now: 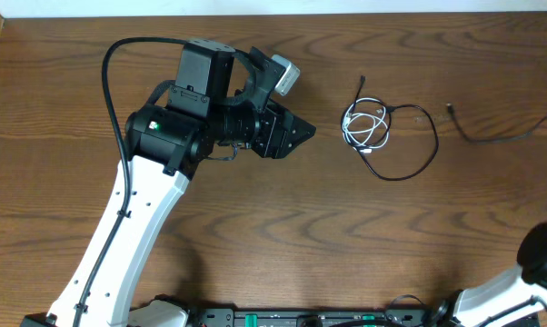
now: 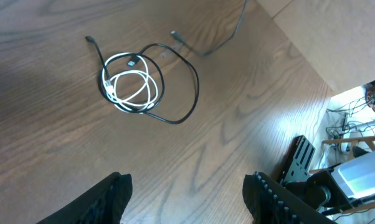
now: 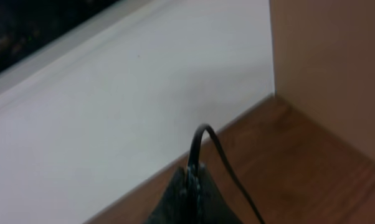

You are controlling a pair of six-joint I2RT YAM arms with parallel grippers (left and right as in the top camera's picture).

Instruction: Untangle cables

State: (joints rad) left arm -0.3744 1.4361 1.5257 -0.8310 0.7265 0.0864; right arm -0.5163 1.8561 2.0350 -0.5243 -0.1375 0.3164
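white cable (image 1: 364, 127): small coil, flat on surface (image 1: 255, 236), right of centre, toward far edge.
black cable (image 1: 434, 136): wraps the white coil on one side, then swings out in a wide loop to the right; one plug end pokes out just behind the coil. The two are touching and overlapping, not separated.
dark cord (image 1: 510, 138): separate thin cord further right, apart from the tangle, runs off the frame edge.
left pincer (image 2: 187, 183): open, empty, hovering above surface to the left of the tangle, near but not touching; both cables in its wrist view ahead.
right pincer (image 3: 192, 177): closed; a thin dark cord arcs up from betw. its tips, so prob. pinching it. Looks like the far-right cord but can't confirm. Moving near the surface edge and wall.
step: right arm carrying the dark cord away, I'd say. Left arm holding still; untangling itself not started.
next move needs: drop onto ONE cable only. The black loop's outer arc is the clearest spot, w/ no white under it. Then pull outward, away from the coil, slowly, so the white doesn't drag along.
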